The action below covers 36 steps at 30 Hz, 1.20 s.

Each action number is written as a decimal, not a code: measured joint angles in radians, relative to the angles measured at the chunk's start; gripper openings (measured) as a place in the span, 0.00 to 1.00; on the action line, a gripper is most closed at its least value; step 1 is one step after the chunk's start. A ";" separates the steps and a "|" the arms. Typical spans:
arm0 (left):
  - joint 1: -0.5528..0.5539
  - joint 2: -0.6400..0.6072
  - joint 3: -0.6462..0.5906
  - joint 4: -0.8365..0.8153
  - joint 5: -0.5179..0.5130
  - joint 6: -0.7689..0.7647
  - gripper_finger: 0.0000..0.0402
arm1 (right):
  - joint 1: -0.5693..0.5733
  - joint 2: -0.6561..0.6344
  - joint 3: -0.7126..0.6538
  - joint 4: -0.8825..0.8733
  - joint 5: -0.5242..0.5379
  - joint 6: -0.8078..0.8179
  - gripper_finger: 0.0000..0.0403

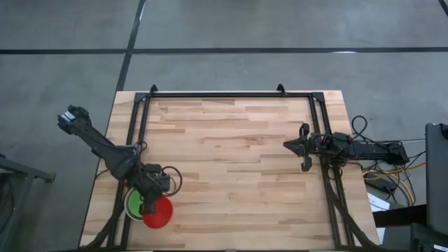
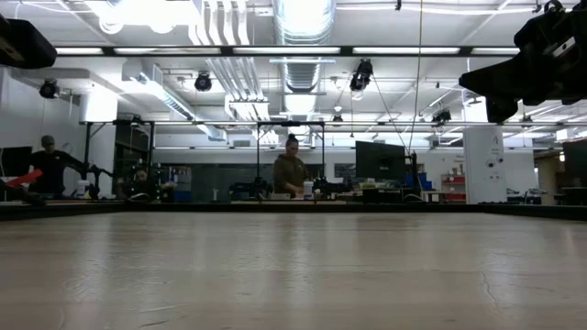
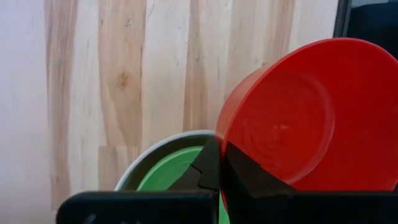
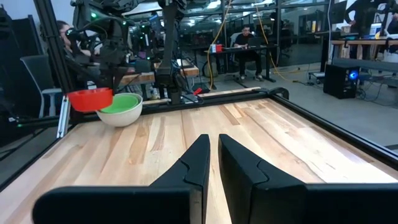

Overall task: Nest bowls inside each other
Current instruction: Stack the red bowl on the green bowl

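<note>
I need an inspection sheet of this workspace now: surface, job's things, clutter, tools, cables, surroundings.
Surface: wooden table, black frame along its edges.
Job's things: red bowl held above white bowl with green bowl nested inside; other bowls not seen.
Clutter: nothing seen.
Tools: left tool shut on red bowl's rim; right tool shut, waiting at the table's right edge.
Cables: bundle beside right arm.
Surroundings: people at benches behind.

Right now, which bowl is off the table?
The red bowl, held by its rim in the left claw, raised beside the stack. The white bowl sits on the table with green nested inside.
</note>
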 joint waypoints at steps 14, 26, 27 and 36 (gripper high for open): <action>0.001 -0.005 -0.035 0.033 0.000 0.025 0.01 | 0.000 0.000 0.000 0.000 0.000 0.000 0.08; 0.016 -0.056 -0.057 0.014 0.021 -0.012 0.01 | 0.000 0.000 0.000 0.000 0.000 0.001 0.08; 0.016 -0.069 -0.062 0.012 0.021 -0.016 0.01 | 0.000 0.000 0.000 0.000 0.000 0.001 0.08; 0.019 -0.179 -0.109 -0.011 0.017 -0.069 0.01 | 0.000 0.000 0.000 0.000 0.000 0.001 0.08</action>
